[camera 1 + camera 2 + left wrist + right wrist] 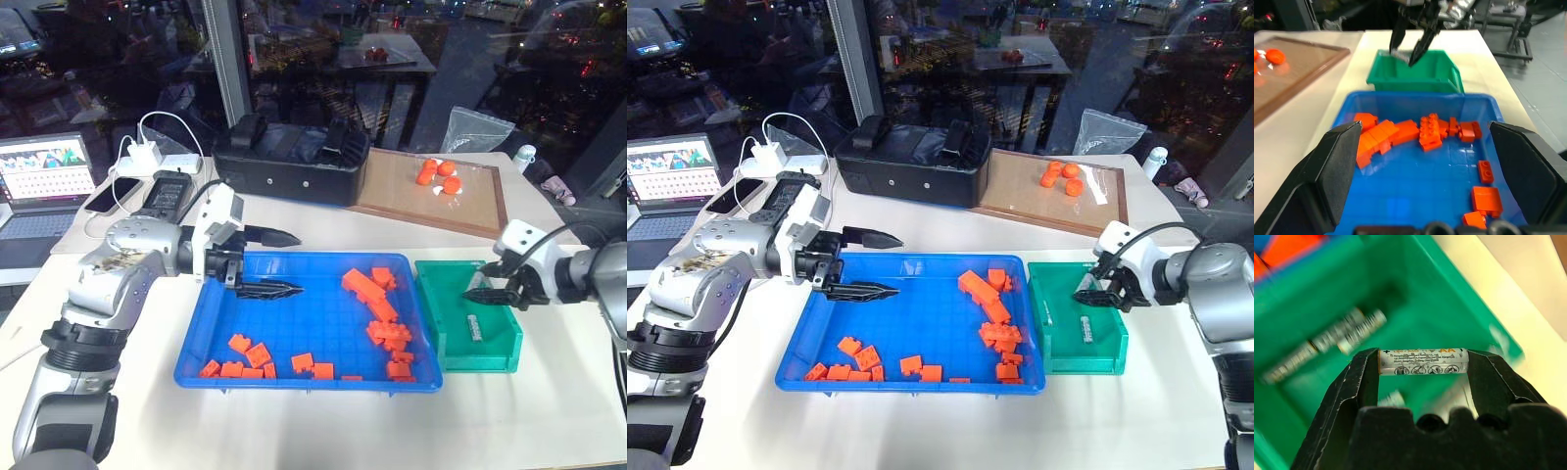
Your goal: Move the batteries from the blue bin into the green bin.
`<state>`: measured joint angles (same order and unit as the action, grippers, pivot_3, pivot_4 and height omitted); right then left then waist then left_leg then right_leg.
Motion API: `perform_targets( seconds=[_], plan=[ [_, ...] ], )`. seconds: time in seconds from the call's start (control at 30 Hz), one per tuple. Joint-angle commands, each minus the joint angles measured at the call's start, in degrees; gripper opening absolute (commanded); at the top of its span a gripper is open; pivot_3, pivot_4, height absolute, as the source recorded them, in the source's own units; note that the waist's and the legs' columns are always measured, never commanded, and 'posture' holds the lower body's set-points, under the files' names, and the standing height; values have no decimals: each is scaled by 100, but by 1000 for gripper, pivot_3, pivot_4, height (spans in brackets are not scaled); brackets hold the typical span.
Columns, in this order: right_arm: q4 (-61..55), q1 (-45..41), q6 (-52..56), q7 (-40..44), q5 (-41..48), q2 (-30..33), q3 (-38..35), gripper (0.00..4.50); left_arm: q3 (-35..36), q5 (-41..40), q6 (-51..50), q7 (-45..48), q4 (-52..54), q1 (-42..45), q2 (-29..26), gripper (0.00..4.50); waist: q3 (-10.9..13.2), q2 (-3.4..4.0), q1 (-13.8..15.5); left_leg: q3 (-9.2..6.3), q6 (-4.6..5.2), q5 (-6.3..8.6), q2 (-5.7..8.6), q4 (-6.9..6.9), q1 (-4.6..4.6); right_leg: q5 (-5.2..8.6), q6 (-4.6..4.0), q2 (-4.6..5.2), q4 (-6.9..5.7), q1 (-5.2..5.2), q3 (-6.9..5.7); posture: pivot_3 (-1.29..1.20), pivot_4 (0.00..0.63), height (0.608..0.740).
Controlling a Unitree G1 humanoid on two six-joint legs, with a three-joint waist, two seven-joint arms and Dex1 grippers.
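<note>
- Right wrist view: right end effector [1422, 363] is pinching a battery [1423, 362] end to end, long axis crosswise between the fingers.
- Green bin [495, 348] is lying directly beneath it; a drop looks next.
- Left end effector [274, 262] is hanging spread over the blue bin [294, 328].

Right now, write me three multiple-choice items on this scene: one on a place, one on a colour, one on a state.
1. Where is the right gripper?
A. over the green bin
B. over the laptop
C. inside the black case

2. What colour are the toy bricks in the blue bin?
A. yellow
B. orange
C. white

3. What is the state of the right gripper?
A. open and empty
B. shut on an orange brick
C. shut on an AA battery

Answers:
1 A, its fingers hang above the green bin's far part.
2 B, all the bricks in the bin are orange.
3 C, the right wrist view shows the battery clamped end to end between the fingers.
</note>
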<state>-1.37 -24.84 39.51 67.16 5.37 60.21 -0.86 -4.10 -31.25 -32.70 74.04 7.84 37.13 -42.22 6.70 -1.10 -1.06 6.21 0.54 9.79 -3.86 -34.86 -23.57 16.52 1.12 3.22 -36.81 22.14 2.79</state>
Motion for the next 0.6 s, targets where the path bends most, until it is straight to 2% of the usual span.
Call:
perform_targets(
  seconds=[0.03, 0.07, 0.1, 0.3, 0.4, 0.47, 0.6],
  plan=[
    [-208, -3, -106, -99, 116, 51, -105, 4069, 2, 263, 185, -335, -139, 158, 117, 4500, 0, 0, 20, 0, 0, 0, 0, -1, 0, 2, 4, 1, 0, -2, 0, 0, 150, 735],
    [-190, -33, -106, -122, 134, 37, -98, 4407, -36, 322, 155, -382, -174, 197, 126, 4500, 1, 1, 27, 0, 0, 0, 2, -5, 0, 1, 6, 3, 0, -4, 0, 0, 150, 735],
    [-188, -72, -91, -130, 157, 42, -101, 4467, -46, 394, 190, -444, -193, 210, 150, 4500, 1, 0, 31, 1, 0, 0, 3, -8, -3, -1, 9, 4, 1, -3, 0, 0, 150, 735],
    [-199, -237, 119, -105, 643, 113, -556, 4467, 207, 621, 536, -996, -345, 183, 315, 4500, 1, 0, 49, 1, 0, 0, 6, -10, -14, -6, 9, 9, 8, -1, 0, 0, 150, 735],
    [-111, -184, -19, -345, 1147, -97, -1458, 4467, 515, 752, 639, -1572, -453, 74, 407, 4500, 2, -2, 62, -1, 0, 0, 5, -9, -16, -6, 9, 9, 8, -1, -1, 0, 150, 735],
    [-40, -68, -231, -814, 1456, -519, -2281, 4467, 688, 766, 690, -1658, -508, -158, 316, 4500, 2, -2, 61, -3, 0, 0, 5, -7, -16, -6, 9, 9, 10, -2, -1, 0, 150, 735],
    [-156, 509, -493, -1354, 1682, -1074, -3278, 4467, 1114, 582, 566, -1797, -489, -630, 227, 4500, 0, -4, 51, -5, -1, 0, 3, 0, -3, -7, 9, 9, 11, -14, -6, 0, 150, 735]
  ],
)
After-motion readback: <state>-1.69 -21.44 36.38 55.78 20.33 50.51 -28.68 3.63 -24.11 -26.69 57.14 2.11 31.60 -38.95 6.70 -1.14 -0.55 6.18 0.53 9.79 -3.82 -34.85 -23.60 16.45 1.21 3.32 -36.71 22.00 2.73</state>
